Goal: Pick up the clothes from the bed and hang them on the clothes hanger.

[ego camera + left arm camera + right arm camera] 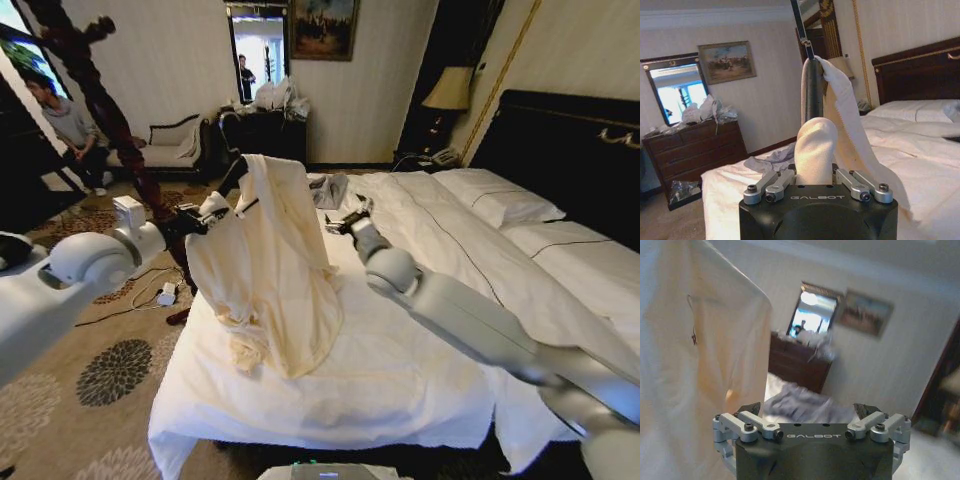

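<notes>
Bed [400, 370] spans centre to 3 o'clock. Shirt [275, 270] hangs draped over hanger [238, 172], hem touching the sheet at bed's 9 o'clock side. Left gripper [208, 212] grips hanger at 10 o'clock. Right gripper [345, 220] spread, just beside shirt.

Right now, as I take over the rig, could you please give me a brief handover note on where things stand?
Left end effector: shut on the hanger, raised over the foot of the bed.
Right end effector: open, holding nothing, beside the shirt.
Shirt: off the mattress, draped over the hanger, its lower folds bunched and touching the sheet.
Small grey garment: lying farther up the bed, untouched.
Done: shirt picked up and draped on the hanger.
Left: whether it sits properly on both shoulders cannot be told; check and straighten it.
</notes>
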Controlling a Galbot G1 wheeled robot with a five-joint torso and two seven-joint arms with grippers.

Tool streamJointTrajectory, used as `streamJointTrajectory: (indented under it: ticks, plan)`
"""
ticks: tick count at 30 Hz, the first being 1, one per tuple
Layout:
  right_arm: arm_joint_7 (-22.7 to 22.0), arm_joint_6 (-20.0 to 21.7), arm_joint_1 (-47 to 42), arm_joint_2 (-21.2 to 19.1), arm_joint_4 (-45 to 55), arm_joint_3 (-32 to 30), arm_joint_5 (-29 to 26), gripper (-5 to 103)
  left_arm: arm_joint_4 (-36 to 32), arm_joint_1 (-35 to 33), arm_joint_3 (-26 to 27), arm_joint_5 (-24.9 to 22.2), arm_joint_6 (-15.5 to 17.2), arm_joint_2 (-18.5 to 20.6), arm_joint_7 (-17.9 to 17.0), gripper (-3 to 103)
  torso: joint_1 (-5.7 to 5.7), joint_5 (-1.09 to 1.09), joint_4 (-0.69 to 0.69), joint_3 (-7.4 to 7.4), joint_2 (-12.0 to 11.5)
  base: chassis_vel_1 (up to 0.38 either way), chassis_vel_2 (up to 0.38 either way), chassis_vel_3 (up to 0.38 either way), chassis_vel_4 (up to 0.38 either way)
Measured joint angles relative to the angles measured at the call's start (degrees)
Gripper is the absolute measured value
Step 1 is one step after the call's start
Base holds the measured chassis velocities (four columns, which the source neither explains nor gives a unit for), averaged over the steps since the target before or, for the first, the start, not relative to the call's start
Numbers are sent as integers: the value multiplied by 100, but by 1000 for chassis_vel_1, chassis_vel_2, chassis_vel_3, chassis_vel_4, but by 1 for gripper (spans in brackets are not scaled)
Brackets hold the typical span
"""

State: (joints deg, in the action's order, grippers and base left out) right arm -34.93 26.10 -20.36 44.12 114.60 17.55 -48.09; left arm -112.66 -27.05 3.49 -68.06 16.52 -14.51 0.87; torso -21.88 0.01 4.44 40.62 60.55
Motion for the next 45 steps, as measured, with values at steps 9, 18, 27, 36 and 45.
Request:
streamJointTrajectory:
  ticks: [9,18,27,36,45]
  plan:
    - [45,-271,-2424,-338,772,-2497,-627,100,20,16,203,-584,-60,227,-214,21,0,-1,1,0,0,0,0,0,0]
    - [1062,-639,-5626,261,1642,-5099,768,100,102,56,261,-910,-215,229,-178,21,1,1,2,0,0,0,0,0,0]
    - [2214,-1896,-7601,1048,1826,-5975,3192,100,212,-6,225,-927,-313,151,-78,21,0,-2,2,0,0,0,0,0,0]
    - [2207,-1910,-7604,1113,1804,-5908,3227,100,312,162,194,-1447,-342,579,-123,21,-1,-1,0,0,-1,0,0,0,0]
    - [2184,-1888,-7564,1104,1793,-5875,3196,100,682,396,248,-2305,-24,784,-492,21,-1,-2,2,1,-1,0,0,0,0]
